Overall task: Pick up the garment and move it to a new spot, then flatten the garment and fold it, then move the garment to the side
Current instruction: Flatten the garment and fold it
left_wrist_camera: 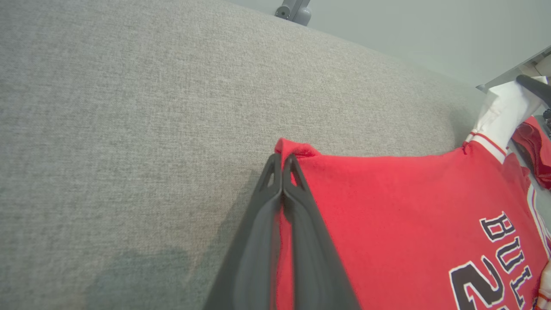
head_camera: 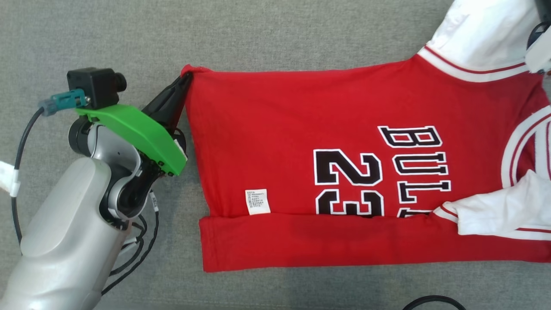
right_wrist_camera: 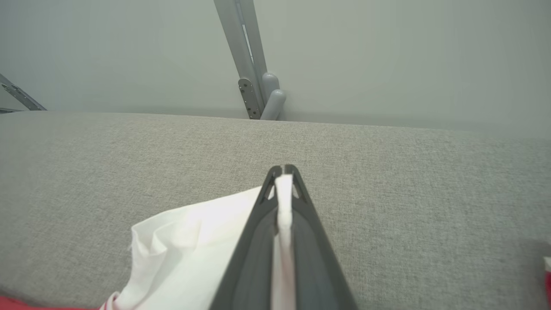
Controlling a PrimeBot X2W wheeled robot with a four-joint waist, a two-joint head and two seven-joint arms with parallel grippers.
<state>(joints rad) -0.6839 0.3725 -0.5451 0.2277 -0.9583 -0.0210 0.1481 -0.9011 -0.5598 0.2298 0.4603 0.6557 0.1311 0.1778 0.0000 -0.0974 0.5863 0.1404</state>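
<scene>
The left gripper (left_wrist_camera: 282, 161) has its 2 dark fingers pressed together on a hem corner of the garment (head_camera: 280, 125), with red cloth caught between them. The corner is pulled up into a small peak. Behind the fingers sit a green bracket (head_camera: 133, 129) and a black camera (head_camera: 92, 86). The wrist is bent, and the pale forearm (head_camera: 64, 224) rises from the lower left corner of the head view, trailing black cables (head_camera: 142, 245).

The right gripper (right_wrist_camera: 284, 170) is likewise clamped, pinching a fold of the white sleeve (right_wrist_camera: 189, 232), which bunches to the left of the fingers in its wrist view. In the head view that arm is cut off at the upper right (a pale and dark shape, hard to make out).

The garment is a red jersey with white sleeves, lying spread across the grey fabric surface (head_camera: 107, 34) between the 2 grippers. The held sleeve stays short of the surface's far edge. The jersey's near side is folded up over the front, hiding the lower part of the "23" and the end of the "BULL" lettering. A white label (head_camera: 257, 201) shows just above that fold. The jersey's right side runs out of the head view.
</scene>
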